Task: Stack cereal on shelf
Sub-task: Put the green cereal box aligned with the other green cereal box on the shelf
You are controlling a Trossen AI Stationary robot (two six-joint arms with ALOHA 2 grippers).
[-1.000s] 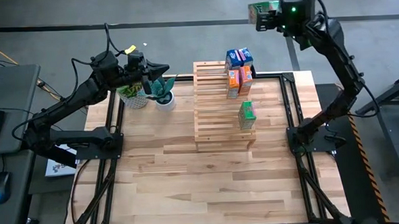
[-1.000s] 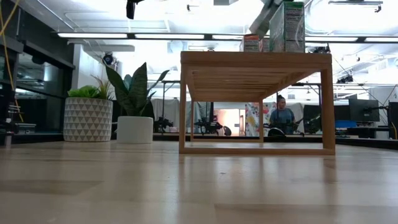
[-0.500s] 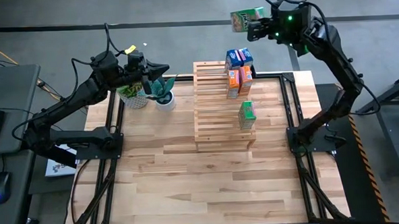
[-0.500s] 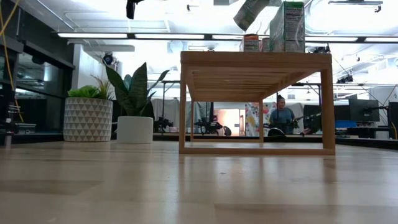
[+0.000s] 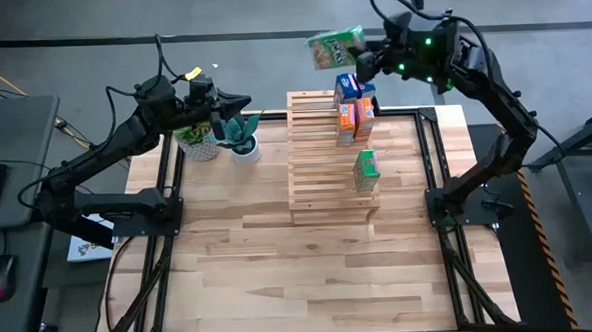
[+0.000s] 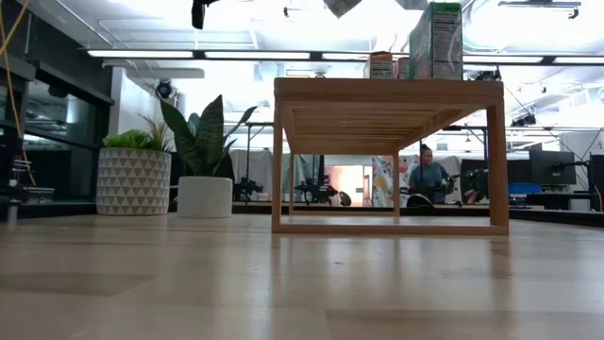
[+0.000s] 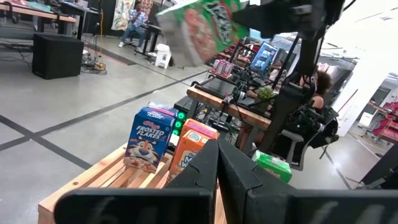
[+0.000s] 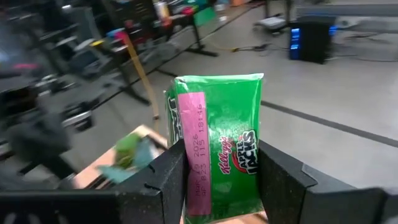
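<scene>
My right gripper (image 5: 365, 55) is shut on a green cereal box (image 5: 336, 49), held high in the air over the far end of the pale slatted shelf (image 5: 321, 170). The left wrist view shows that box (image 7: 199, 28) from below. Two blue boxes (image 5: 354, 83), two orange boxes (image 5: 354, 120) and another green box (image 5: 366, 170) stand on the shelf's right side. My left gripper (image 5: 245, 106) is shut and hovers by the potted plants, left of the shelf. My right gripper pinches the green box near one end (image 8: 214, 186) between its two fingers (image 8: 171, 177), one on each opposite face. The fingers reach in roughly level from the table's right. The box is lifted clear, tilted, and sticks out from the fingers toward the table's left.
Two potted plants (image 5: 220, 137) stand at the table's far left, just under my left gripper. The shelf stands on legs, with open space beneath its top (image 6: 387, 94). Bare plank tabletop (image 5: 311, 275) lies near the front edge. A person sits in the room behind (image 6: 429, 175).
My right gripper has swung toward the table's left and slightly nearer, carrying the green box from beyond the far right corner to above the shelf's far end. The box has tipped over further on the way. My left arm has kept still.
</scene>
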